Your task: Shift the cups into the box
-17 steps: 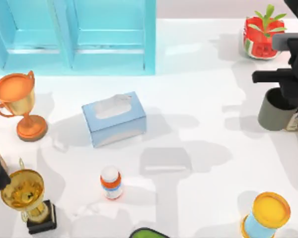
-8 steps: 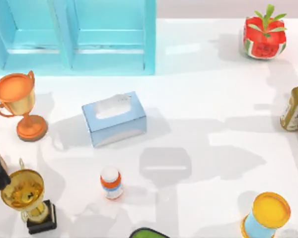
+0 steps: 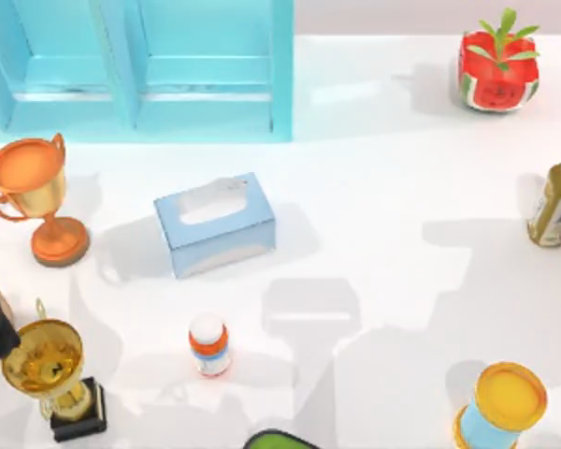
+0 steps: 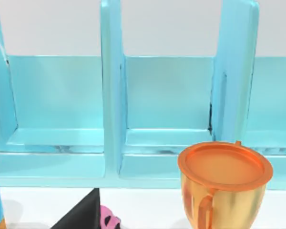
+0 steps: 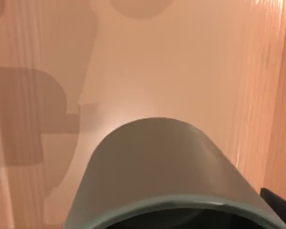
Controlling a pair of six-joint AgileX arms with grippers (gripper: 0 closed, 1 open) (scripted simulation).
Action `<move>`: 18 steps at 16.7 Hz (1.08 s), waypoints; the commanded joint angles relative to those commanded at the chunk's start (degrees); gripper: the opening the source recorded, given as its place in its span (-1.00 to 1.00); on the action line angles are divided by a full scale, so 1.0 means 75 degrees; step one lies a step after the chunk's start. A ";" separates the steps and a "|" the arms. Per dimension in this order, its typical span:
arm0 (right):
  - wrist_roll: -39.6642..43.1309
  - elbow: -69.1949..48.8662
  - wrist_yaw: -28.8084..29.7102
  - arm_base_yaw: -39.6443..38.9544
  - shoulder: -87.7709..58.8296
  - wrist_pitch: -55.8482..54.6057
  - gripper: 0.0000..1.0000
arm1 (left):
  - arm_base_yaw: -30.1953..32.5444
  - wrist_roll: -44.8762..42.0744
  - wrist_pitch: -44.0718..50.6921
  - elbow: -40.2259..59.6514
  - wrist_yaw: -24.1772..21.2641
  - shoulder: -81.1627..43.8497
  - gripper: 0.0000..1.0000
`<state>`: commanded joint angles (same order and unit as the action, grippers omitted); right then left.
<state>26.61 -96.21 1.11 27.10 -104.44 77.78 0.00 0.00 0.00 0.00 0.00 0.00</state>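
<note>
Cup (image 5: 171, 171) sits close under the right wrist camera, above bare surface; whether fingers clamp it I cannot tell. Box (image 3: 136, 65) fills the tabletop's far left corner, with an orange trophy (image 3: 33, 192) and tissue box (image 3: 215, 224) before it.

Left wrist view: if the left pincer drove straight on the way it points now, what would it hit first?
Probably the orange trophy cup, which stands nearest in that line. Behind it is the blue box with its open compartments. How far apart they are is hard to judge from this view.
</note>
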 joint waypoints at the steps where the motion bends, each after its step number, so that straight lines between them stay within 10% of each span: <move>1: 0.0163 -0.0081 0.0041 0.0183 -0.0052 0.0015 -1.00 | 0.0000 0.0000 0.0000 0.0000 0.0000 0.0000 1.00; 18: 0.0115 0.1782 0.0087 0.0156 -0.0122 -0.1915 -1.00 | 0.0000 0.0000 0.0000 0.0000 0.0000 0.0000 1.00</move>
<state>27.47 -82.85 1.76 28.28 -105.36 63.41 0.00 0.00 0.00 0.00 0.00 0.00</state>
